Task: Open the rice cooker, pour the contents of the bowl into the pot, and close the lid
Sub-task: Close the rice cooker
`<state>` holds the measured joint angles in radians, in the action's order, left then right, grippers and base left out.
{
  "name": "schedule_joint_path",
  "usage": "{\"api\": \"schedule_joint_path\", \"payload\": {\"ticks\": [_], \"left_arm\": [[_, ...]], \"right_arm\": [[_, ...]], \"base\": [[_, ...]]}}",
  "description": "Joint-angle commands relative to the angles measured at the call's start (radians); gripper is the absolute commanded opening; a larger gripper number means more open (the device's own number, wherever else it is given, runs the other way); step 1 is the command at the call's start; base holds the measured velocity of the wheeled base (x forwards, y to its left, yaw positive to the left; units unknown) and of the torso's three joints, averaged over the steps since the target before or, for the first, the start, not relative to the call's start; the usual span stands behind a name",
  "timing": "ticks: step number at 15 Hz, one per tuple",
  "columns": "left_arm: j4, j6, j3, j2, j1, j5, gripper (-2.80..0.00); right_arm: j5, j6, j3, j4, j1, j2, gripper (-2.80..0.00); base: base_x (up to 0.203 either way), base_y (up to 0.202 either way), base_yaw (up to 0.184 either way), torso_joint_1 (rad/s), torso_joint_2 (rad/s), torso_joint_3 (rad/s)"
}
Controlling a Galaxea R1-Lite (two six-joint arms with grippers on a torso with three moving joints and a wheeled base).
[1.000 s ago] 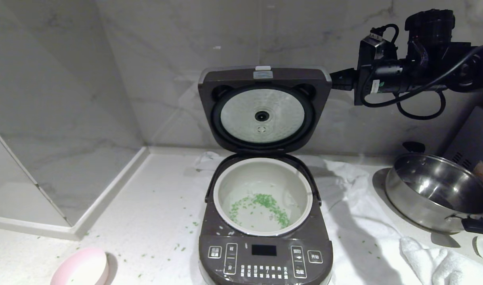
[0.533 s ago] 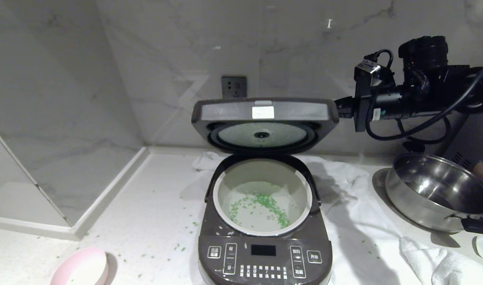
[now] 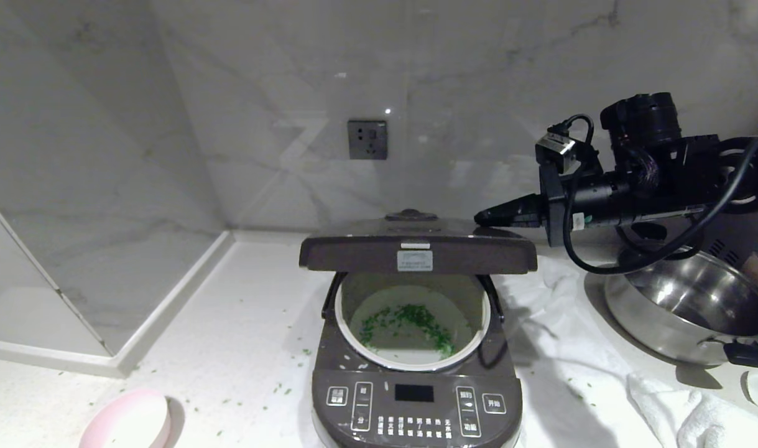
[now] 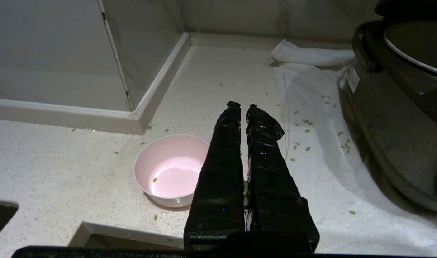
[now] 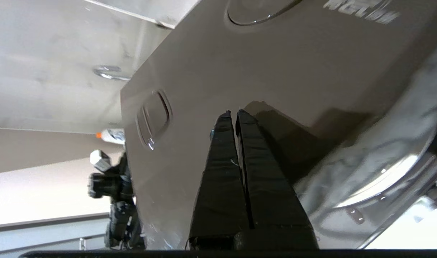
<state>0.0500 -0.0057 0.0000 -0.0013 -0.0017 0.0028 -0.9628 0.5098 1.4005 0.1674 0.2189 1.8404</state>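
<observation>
Swung down from upright a second ago to nearly level over the pot (image 3: 410, 323), lid (image 3: 416, 249) of the rice cooker (image 3: 416, 398), front edge not yet latched. Lower now too, right gripper (image 3: 487, 218), fingers pressed together on nothing, tips touching the lid's top face near its right rear corner. Chopped green contents (image 3: 410, 320) lying on the pot's floor. Set on the counter (image 3: 248, 323) at front left, pink bowl (image 3: 130, 420), nearly empty, green bits scattered around. Hanging just beside the bowl, left gripper (image 4: 242, 107), clenched, a bit of green between its fingers. At right, steel pan (image 3: 683, 311) beside white cloth (image 3: 577, 373).
</observation>
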Motion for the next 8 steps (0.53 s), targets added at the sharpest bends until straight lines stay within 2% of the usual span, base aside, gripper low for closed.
{"api": "schedule_joint_path", "payload": {"ticks": [1, 4, 8], "left_arm": [[0.001, 0.0, 0.014, 0.0, 0.0, 0.0, -2.8], [0.001, 0.0, 0.014, 0.0, 0.0, 0.0, -2.8], [0.001, 0.0, 0.014, 0.0, 0.0, 0.0, -2.8]], "right_arm": [[0.031, 0.002, -0.032, 0.001, 0.039, -0.002, -2.8], [0.111, 0.001, -0.049, 0.003, 0.063, 0.012, -2.8], [0.122, -0.003, -0.083, 0.024, 0.078, 0.015, -2.8]], "base": [[0.0, 0.0, 0.0, 0.0, 0.0, 0.0], [0.0, 0.0, 0.0, 0.0, 0.0, 0.0], [0.0, 0.0, 0.0, 0.0, 0.0, 0.0]]}}
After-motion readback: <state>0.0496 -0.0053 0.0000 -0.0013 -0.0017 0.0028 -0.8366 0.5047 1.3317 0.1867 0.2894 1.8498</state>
